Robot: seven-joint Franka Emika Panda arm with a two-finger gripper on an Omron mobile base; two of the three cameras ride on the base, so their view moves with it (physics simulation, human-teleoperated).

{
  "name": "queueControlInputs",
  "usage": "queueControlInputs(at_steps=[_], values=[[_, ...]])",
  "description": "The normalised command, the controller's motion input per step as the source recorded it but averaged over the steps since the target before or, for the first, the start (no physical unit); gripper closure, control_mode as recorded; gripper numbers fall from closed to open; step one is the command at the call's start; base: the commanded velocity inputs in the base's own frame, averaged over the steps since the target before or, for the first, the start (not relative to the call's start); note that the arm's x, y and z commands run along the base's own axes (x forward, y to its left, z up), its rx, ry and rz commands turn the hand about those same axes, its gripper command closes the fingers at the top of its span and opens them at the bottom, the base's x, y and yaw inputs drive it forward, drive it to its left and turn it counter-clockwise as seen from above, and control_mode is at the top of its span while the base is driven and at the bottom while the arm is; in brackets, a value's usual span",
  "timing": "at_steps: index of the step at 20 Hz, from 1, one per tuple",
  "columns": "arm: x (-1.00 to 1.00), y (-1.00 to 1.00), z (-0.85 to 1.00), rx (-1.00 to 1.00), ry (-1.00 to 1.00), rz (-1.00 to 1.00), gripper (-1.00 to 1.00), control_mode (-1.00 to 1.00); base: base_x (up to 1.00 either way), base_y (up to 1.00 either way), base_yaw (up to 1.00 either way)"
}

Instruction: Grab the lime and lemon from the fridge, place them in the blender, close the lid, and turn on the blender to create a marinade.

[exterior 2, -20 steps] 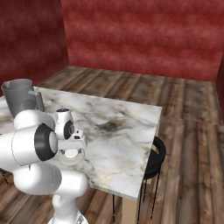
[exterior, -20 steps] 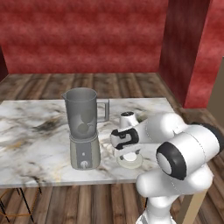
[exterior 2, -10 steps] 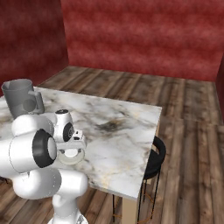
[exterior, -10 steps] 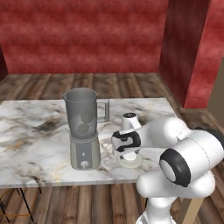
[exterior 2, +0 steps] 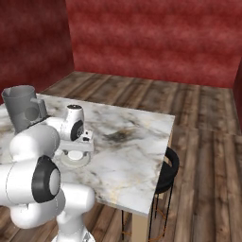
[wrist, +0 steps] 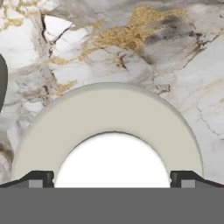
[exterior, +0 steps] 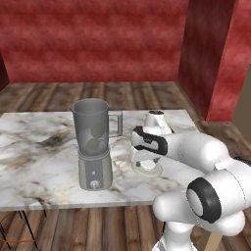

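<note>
The hand [wrist: 112, 179] is closed on the knob of the lid [wrist: 109, 127], holding it. The lid is held up above the marble tabletop [exterior: 39, 162], just right of the blender [exterior: 94, 142].

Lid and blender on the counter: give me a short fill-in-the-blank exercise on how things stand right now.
1. The lid is held up above the ____ counter.
2. The end effector above the lid has its jaws ____.
3. The blender jar has no ____ on it.

Missing words: marble; closed; lid
</note>
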Motion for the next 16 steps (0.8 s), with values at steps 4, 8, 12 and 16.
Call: queueControlInputs(at_steps=[4,8,12,16], values=[[-0.01,0.0,0.95,0.03,0.0,0.0,1.0,-1.0,0.0,0.0,0.0],[-0.12,0.0,1.0,0.0,-0.01,-0.02,1.0,-1.0,0.0,0.0,0.0],[-0.24,0.0,0.98,0.0,-0.07,-0.03,1.0,-1.0,0.0,0.0,0.0],[-0.31,0.0,0.75,0.0,-0.13,-0.03,1.0,-1.0,0.0,0.0,0.0]])
